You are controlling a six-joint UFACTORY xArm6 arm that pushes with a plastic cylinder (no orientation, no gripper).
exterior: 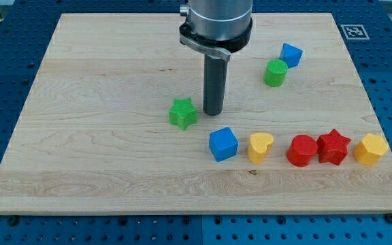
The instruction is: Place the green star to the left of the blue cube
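The green star [183, 113] lies near the middle of the wooden board. The blue cube [223, 144] sits below and to the right of it, a short gap apart. My tip [213, 112] rests on the board just right of the green star, close to it, and above the blue cube. The tip does not touch the star.
A yellow heart [260, 147], a red round block [302, 150], a red star [333, 146] and a yellow hexagon [370, 149] line up right of the blue cube. A green cylinder [275, 73] and a small blue block [290, 54] sit at upper right.
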